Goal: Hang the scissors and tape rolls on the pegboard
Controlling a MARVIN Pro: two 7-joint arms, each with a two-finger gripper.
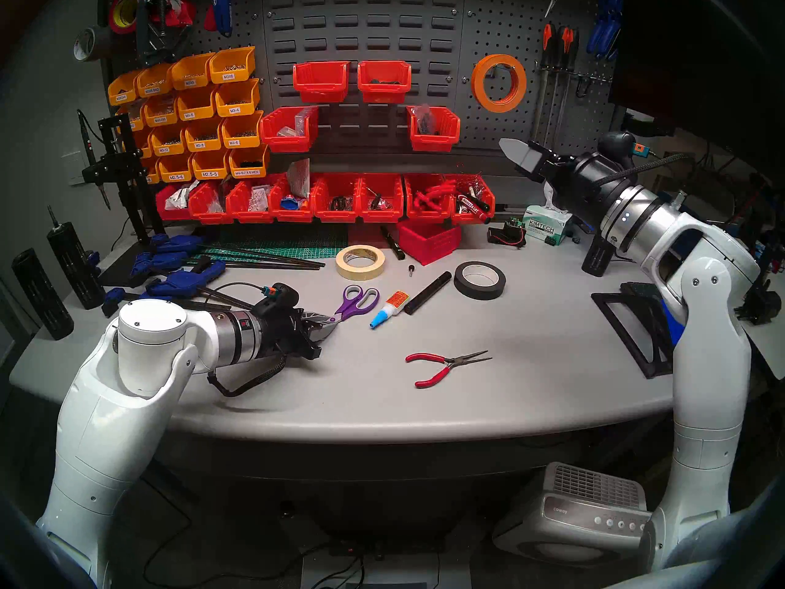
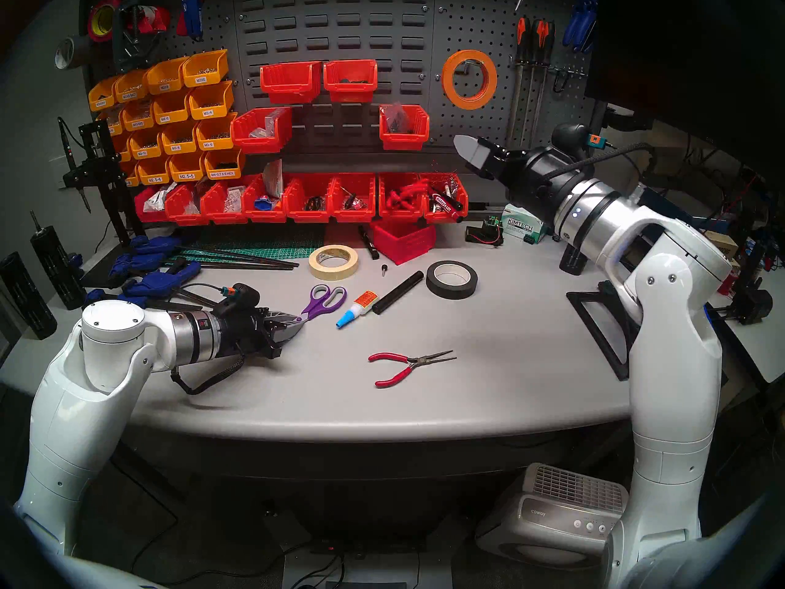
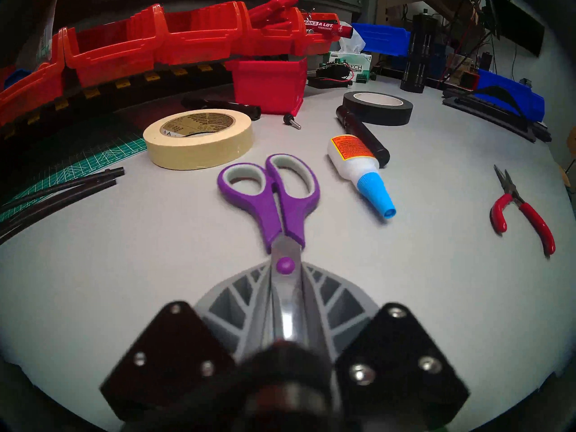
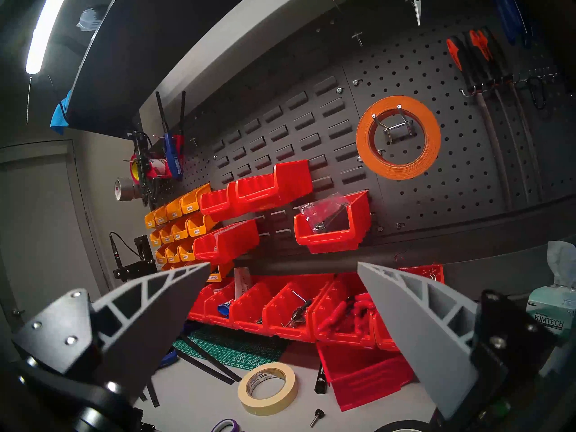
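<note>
I inspect from the largest item down. The pegboard (image 1: 539,57) stands upright at the back right of the bench (image 1: 531,375), and the orange tape roll (image 1: 498,83) already hangs there on a metal hook (image 4: 396,126), beside the orange-and-black-handled files (image 1: 558,52).

My right end effector (image 1: 520,153) is raised in front of the board's lower edge, jaws spread wide and holding nothing. My left end effector (image 1: 325,326) lies low over the bench, and it is by far the nearer one to the scissors (image 1: 354,302).

The scissors lie flat. Their long axis runs straight away from my left end effector: blades toward me, purple handles pointing on toward the cream tape roll (image 1: 360,261). In the left wrist view the blades pass between my two fingers (image 3: 232,306), which have drawn in against them just behind the purple pivot. I judge this a grip being taken on the blades; whether it is firm I cannot tell. The loops are free for hooking.

The cream roll lies flat just beyond the handles, not touching them.

Legible writing: "KIMTECH" on the tissue box (image 1: 546,229); "MARKS A LOT PERMANENT" on a red marker (image 3: 324,26); "coway" on the unit (image 1: 594,511) under the bench; "M2.5-5" and "M4-0.7 X 6 HEX" on the yellow bins (image 1: 191,116).
</note>
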